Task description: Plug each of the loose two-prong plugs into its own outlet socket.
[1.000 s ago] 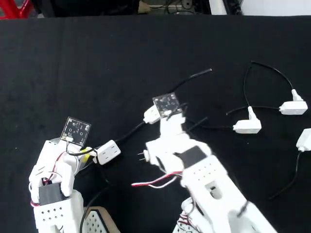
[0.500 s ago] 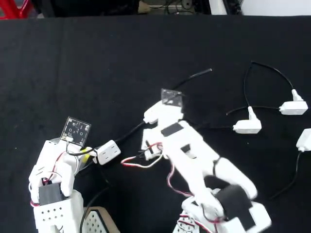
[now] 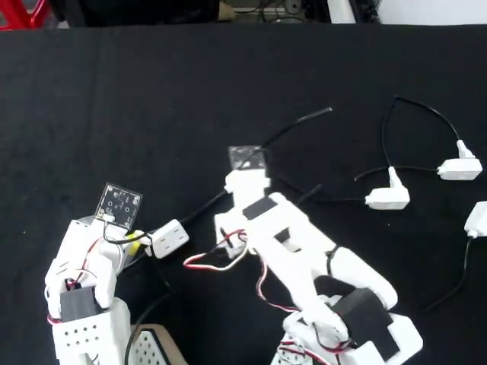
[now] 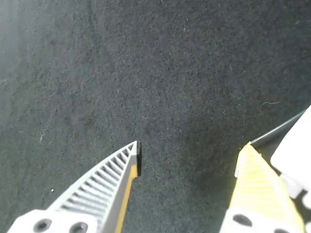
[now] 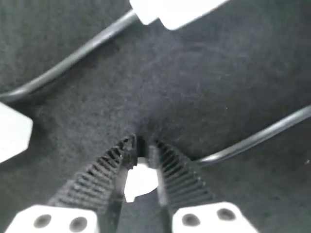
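White plastic plug (image 5: pixel 140 180), small; one item, held.

Handling: judged light, rigid in the body and smooth-sided, so liable to twist or slip under a slack pinch. The two metal prongs are judged bendable if driven in off-line. A cable of the thin black kind seen here is soft enough to drag the body aside.

Hold: best taken across the flat flanks of the body, behind the prongs, with the prong end left free.

Position: pinched between the right fingers (image 5: pixel 180 170), which are closed on it. It is seated well back from their tips, and the tips nearly meet in front of it. Which way the prongs face cannot be told.

Location: judged to be near the middle of the table (image 3: pixel 152 91), toward the edge where the arms stand, beneath the right arm.

Socket (image 3: pixel 168 237): a white block on a black cable, lying toward the left end of that same edge. It is set just beside the yellow one of the left fingers (image 4: pixel 257 189). These are spread wide over bare black cloth, and nothing is held between them.

Loose pieces, judged to be plugs, white on black cables, well apart from both arms:
- first spare plug (image 3: pixel 386 198), right of the middle
- second spare plug (image 3: pixel 459 168), nearer the right edge
- third spare plug (image 3: pixel 478 219), at the right edge itself
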Robot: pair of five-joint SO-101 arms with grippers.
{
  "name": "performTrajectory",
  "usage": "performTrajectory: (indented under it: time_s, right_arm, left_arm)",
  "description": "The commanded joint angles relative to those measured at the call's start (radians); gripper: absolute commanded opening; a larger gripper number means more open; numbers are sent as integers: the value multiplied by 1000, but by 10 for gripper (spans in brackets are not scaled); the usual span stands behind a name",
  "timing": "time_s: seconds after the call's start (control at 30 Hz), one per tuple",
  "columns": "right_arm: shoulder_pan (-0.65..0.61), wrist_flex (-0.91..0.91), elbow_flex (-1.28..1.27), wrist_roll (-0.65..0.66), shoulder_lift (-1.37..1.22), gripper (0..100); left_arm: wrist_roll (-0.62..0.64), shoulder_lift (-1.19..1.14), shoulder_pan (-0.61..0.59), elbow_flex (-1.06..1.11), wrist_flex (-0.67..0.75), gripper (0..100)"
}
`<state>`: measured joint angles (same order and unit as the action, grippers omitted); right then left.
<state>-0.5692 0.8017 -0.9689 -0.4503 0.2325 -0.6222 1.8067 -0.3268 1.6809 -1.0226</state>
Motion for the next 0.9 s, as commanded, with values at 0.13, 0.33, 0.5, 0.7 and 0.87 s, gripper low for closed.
performTrajectory:
  time_s: [0.13,0.33,0.5,0.7,0.87]
  right_arm:
    - [138,-8,136,269,4,12]
    - [143,66,188,354,4,14]
    - [157,311,252,110,5,32]
    - [189,632,317,273,-4,51]
    - [189,545,257,299,-5,46]
  left_arm:
    - [-11,5,5,19,-11,317]
    - [-11,5,4,19,-11,317]
    - [-11,5,4,19,-11,317]
    - [-11,5,4,19,-11,317]
    - [-11,5,4,19,-11,317]
